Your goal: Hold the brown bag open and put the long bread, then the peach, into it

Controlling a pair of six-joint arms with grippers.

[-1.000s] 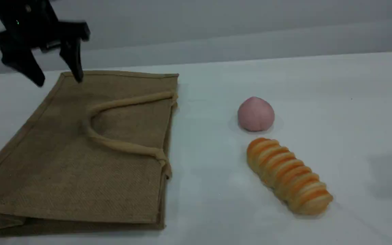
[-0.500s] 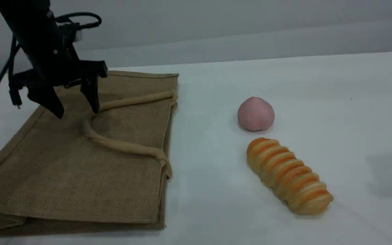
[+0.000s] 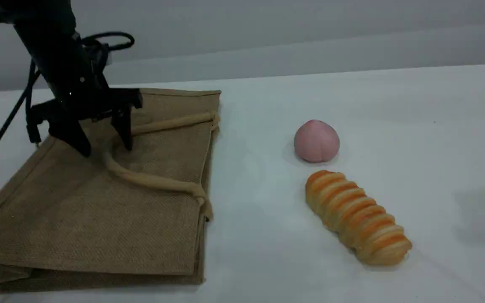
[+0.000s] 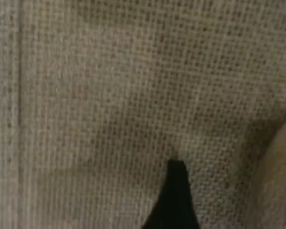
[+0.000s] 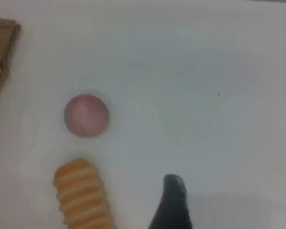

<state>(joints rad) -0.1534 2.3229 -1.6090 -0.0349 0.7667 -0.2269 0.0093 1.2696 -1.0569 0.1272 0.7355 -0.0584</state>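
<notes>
We see the left arm's black gripper (image 3: 107, 149) low over the large tan-brown jute bag (image 3: 99, 219), which lies flat on the white table (image 3: 267, 105) at the left of the scene view. The jaws are spread wide and grip nothing. The two tips stand on either side of the curved bend of the thick beige rope handle (image 3: 154, 182), which lies on the bag's upper face, so the bend sits just under the gap between them. We cannot tell whether the tips touch the cloth. In the left wrist view one dark fingertip (image 4: 174, 195) points at the coarse weave from very near, and a pale strip of the handle shows at the right edge.

The small round pink peach (image 3: 316, 141) rests on the table to the right of the bag, well apart from the left jaws. The elongated bread loaf with orange and pale yellow ridges (image 3: 358, 216) lies just in front of the peach, slanting toward the near right.

The right arm's gripper (image 5: 174, 202) is outside the scene view. Its wrist view shows one dark tip over bare table, just right of the loaf's end, with the peach farther up and to the left. Its jaws stand apart and hold nothing, and neither loaf nor peach lies between them.
</notes>
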